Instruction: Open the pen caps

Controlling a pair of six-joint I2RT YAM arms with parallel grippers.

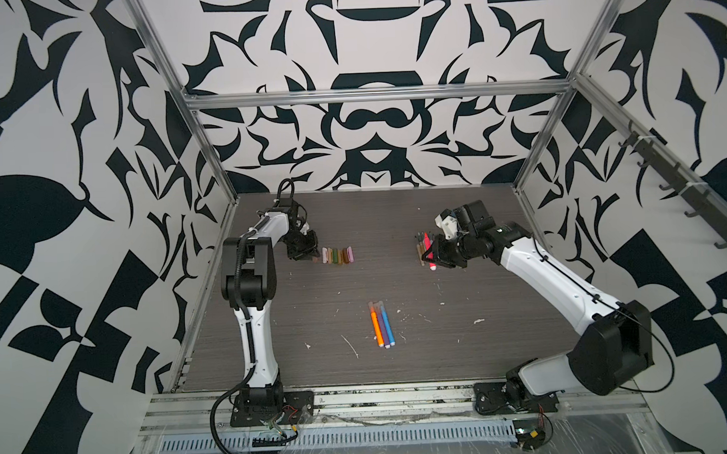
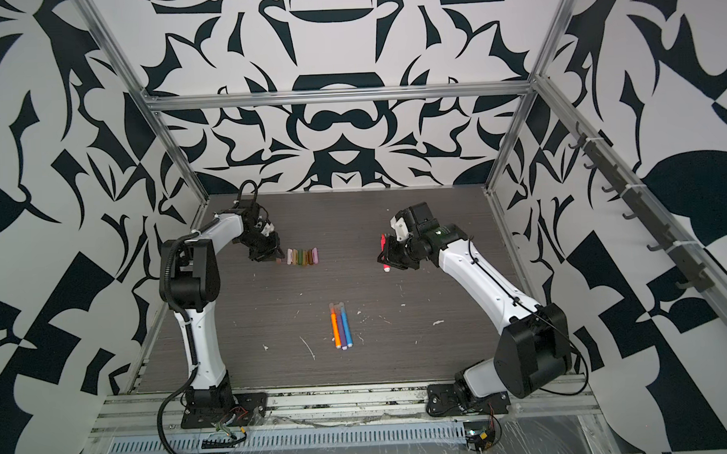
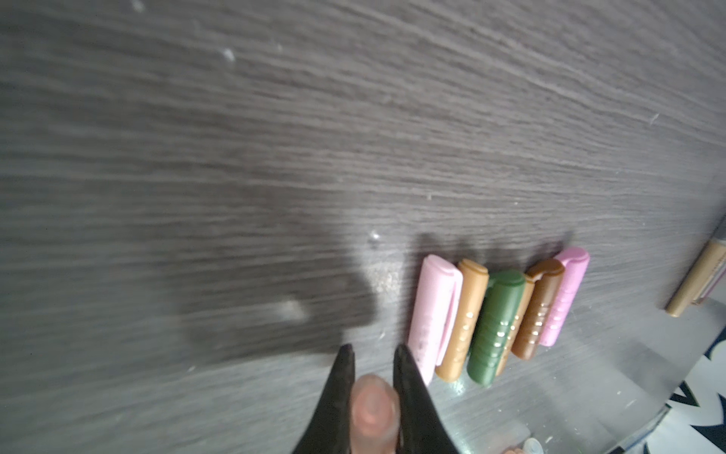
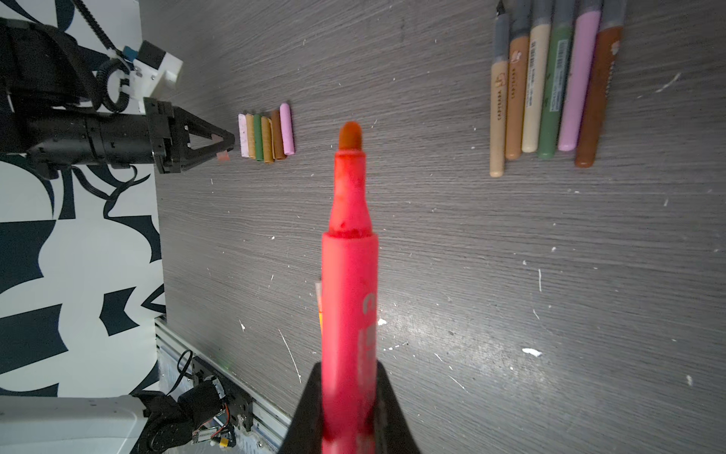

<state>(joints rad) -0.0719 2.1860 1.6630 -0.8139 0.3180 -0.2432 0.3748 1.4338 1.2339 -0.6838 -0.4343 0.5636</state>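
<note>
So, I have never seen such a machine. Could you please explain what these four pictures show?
Two white-and-black robot arms stand at a grey table. Two pictures look down from two overhead cameras; the other two come from cameras on the wrists. On the left arm the jaws are closed on a translucent peach cap, beside a row of loose caps. On the right arm the jaws grip an uncapped pink marker. Six thin pens lie near it, and three capped markers, orange, purple and blue, lie in the middle.
</note>
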